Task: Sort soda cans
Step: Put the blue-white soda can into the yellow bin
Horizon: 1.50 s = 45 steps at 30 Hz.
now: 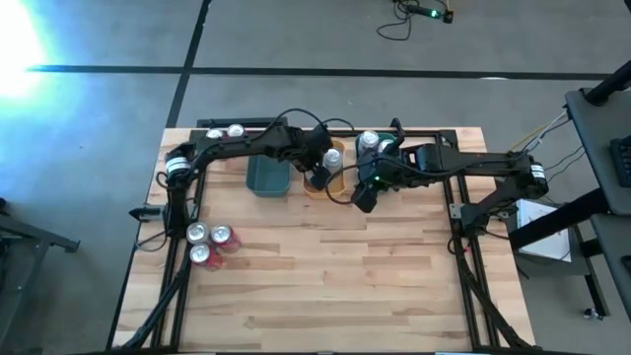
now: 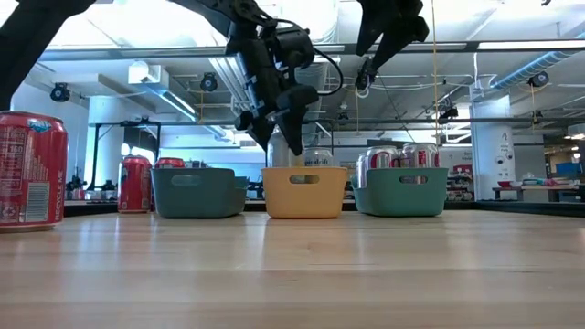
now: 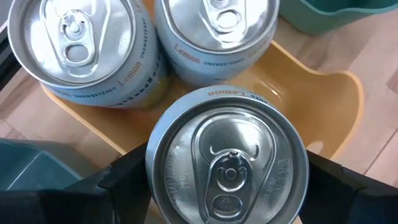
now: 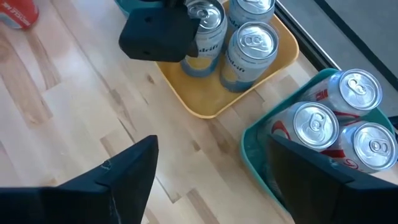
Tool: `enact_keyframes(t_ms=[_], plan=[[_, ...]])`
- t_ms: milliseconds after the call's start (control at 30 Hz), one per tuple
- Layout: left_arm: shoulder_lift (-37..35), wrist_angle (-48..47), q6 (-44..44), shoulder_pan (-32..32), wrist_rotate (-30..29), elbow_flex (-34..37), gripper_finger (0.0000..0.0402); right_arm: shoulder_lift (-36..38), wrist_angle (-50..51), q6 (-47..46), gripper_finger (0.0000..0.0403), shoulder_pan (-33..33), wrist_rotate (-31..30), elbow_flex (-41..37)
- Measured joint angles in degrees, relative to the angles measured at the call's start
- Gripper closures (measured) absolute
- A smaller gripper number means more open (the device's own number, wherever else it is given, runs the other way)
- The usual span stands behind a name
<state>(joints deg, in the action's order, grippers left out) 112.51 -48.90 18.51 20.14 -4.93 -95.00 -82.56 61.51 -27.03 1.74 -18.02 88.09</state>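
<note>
An orange tray (image 1: 332,174) stands at the table's far middle between two teal trays (image 1: 267,178) (image 4: 261,144). Two silver-grey lemon soda cans (image 3: 74,50) (image 3: 217,34) stand upright in it. My left gripper (image 1: 317,177) is over the tray's near end, shut on a third silver-grey can (image 3: 227,158). My right gripper (image 1: 364,194) hangs open just to the right, above bare table, with nothing between its fingers (image 4: 130,171). The right teal tray holds several red-and-white cans (image 4: 314,124). My left gripper pinches the silver-grey can's side wall near the top rim (image 3: 155,168) between its two fingers (image 3: 121,183), one on each opposite side. The fingers come from above, pointing down. The can stays upright over the orange tray's near end (image 4: 205,109); whether its bottom touches the tray floor is hidden.
Three cans (image 1: 209,243), two of them red, stand near the table's left edge; two more (image 1: 225,131) stand at the far left corner. The left teal tray looks empty. The near half of the wooden table (image 1: 325,286) is bare. Dark frame rails run along both sides.
</note>
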Motion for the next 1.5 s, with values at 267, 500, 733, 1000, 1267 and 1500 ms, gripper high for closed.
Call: enact_keyframes(t_ms=[267, 500, 733, 1000, 1267, 1500], plan=[[-0.2, -0.8, -0.2, 0.3, 1.8, -0.1, 0.0051, 0.0, -0.1, 0.6, 0.0084, 0.0, 2.0, 0.0], [-0.7, -10.1, -3.7, 0.6, 2.8, -6.5, 0.0047, 0.0, -0.1, 0.6, 0.0062, 0.0, 2.0, 0.0], [-9.0, -27.4, -9.5, -1.8, 2.5, -12.4, 0.0048, 0.0, -0.2, 1.0, 0.0060, -0.1, 1.9, 0.0], [-31.3, -35.3, -7.2, -5.9, 3.5, 4.3, 0.0038, 0.0, -0.3, 1.4, 0.0068, -1.0, 1.9, 0.0], [-55.8, -35.9, -5.1, -11.2, 3.6, 24.0, 0.0035, 0.0, -0.8, 1.8, 0.0068, -1.3, 1.5, 0.0], [-64.1, -41.1, -5.9, -14.1, 10.4, 29.6, 0.0040, 0.0, -1.2, 1.6, 0.0064, -1.4, 1.5, 0.0]])
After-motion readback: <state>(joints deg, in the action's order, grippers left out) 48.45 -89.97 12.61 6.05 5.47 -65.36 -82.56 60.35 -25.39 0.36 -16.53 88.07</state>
